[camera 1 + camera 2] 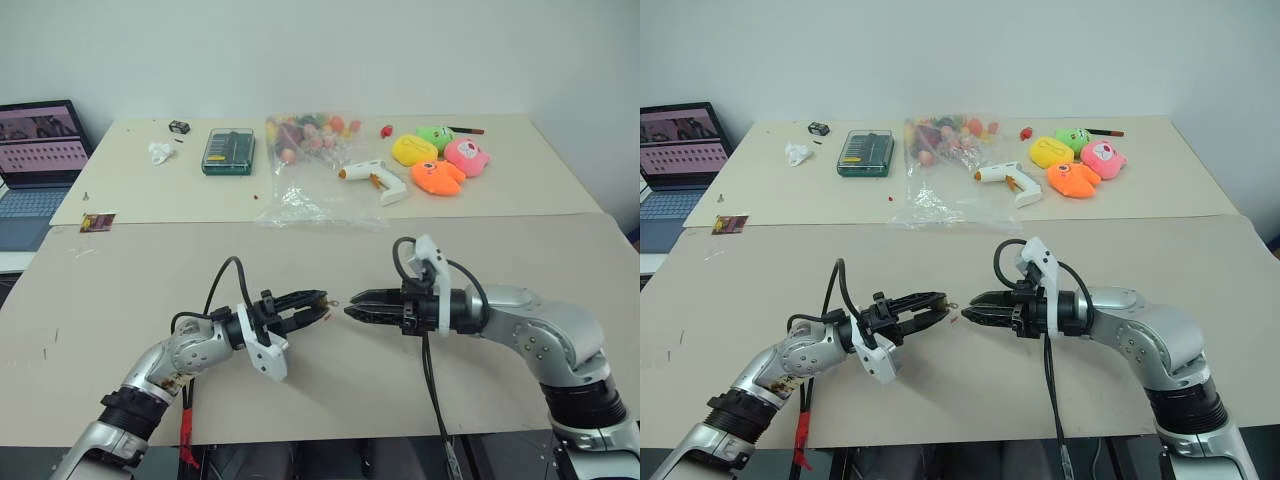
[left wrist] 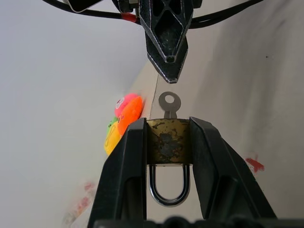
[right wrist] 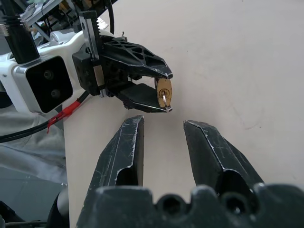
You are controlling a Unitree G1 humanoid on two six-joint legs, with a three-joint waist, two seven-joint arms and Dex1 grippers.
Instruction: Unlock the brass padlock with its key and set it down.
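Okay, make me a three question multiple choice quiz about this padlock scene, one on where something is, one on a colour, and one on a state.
1. Where is the key?
A. lying on the table
B. sticking out of the padlock
C. between the right gripper's fingers

2. What colour is the padlock body?
A. red
B. black
C. brass yellow

3. How does the right gripper stand?
A. open, holding nothing
B. shut on the key
C. shut on the padlock

Answers:
1 B, the key's round head pokes out of the lock's bottom face in the left wrist view.
2 C, a worn yellow body with a silver shackle shows between the fingers of the left gripper.
3 A, a bare gap separates its fingers, just short of the key.
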